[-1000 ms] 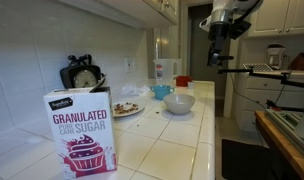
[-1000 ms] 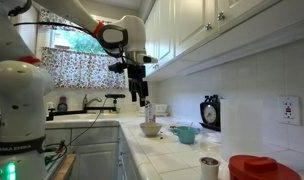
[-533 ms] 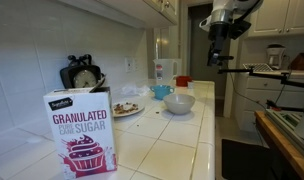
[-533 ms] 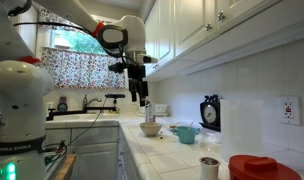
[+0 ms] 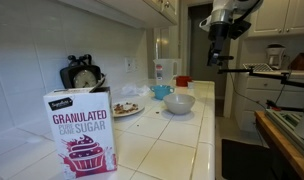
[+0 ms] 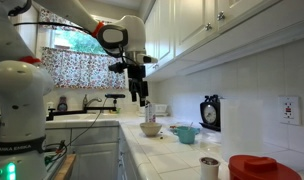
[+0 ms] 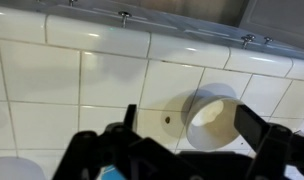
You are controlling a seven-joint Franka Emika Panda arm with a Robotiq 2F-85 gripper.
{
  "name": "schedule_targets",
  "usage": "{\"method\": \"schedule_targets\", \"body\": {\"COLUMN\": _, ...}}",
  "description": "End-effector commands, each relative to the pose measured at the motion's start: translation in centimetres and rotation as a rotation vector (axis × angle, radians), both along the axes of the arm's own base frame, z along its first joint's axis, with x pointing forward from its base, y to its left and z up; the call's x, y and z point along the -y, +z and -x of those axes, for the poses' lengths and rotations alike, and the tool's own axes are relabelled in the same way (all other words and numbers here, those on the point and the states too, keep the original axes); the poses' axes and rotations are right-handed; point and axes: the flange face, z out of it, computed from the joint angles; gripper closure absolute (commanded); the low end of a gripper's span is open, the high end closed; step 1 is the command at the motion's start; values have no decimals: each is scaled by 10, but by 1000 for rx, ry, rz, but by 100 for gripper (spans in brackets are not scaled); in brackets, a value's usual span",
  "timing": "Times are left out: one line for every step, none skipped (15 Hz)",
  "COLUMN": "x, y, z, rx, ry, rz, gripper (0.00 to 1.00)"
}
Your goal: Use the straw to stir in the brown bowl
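My gripper (image 5: 220, 48) hangs high above the far end of the tiled counter, also seen in the other exterior view (image 6: 142, 98). In the wrist view its jaws (image 7: 167, 138) are spread wide with nothing between them. Below it stands the pale white bowl (image 5: 179, 103) (image 6: 150, 129) (image 7: 212, 115). A small, low reddish thing (image 5: 182, 82) just beyond the white bowl looks like a red cup-like container, not the brown bowl. I cannot make out a straw in any view.
A light blue cup (image 5: 162, 91) (image 6: 185, 133) stands by the white bowl. A plate of food (image 5: 125, 108), a black clock (image 5: 82, 75) (image 6: 210, 112) and a sugar box (image 5: 82, 130) stand nearer. A small cup (image 6: 209, 166) and a red round thing (image 6: 254, 168) sit close to the camera.
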Motion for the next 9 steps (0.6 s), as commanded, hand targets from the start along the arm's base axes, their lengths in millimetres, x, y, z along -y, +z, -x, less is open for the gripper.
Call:
{"method": "schedule_targets", "body": {"x": 29, "y": -1, "z": -32, "rx": -39, "ry": -112, "rz": -47, "gripper": 0}}
{"method": "schedule_targets", "body": {"x": 23, "y": -1, "z": -29, "rx": -34, "ry": -97, "rz": -34, "gripper": 0}}
{"method": "schedule_targets", "body": {"x": 19, "y": -2, "z": -26, "rx": -33, "ry": -82, "rz": -26, "gripper": 0}}
{"method": "schedule_targets", "body": {"x": 0, "y": 1, "z": 0, "rx": -1, "ry": 0, "rz": 0, "gripper": 0}}
{"method": "schedule_targets", "body": {"x": 0, "y": 1, "z": 0, "rx": -1, "ry": 0, "rz": 0, "gripper": 0}}
{"method": "schedule_targets", "body": {"x": 0, "y": 1, "z": 0, "rx": -1, "ry": 0, "rz": 0, "gripper": 0}}
{"method": "schedule_targets", "body": {"x": 0, "y": 1, "z": 0, "rx": -1, "ry": 0, "rz": 0, "gripper": 0}}
{"method": "schedule_targets", "body": {"x": 0, "y": 1, "z": 0, "rx": -1, "ry": 0, "rz": 0, "gripper": 0}}
{"method": "schedule_targets", "body": {"x": 0, "y": 1, "z": 0, "rx": -1, "ry": 0, "rz": 0, "gripper": 0}}
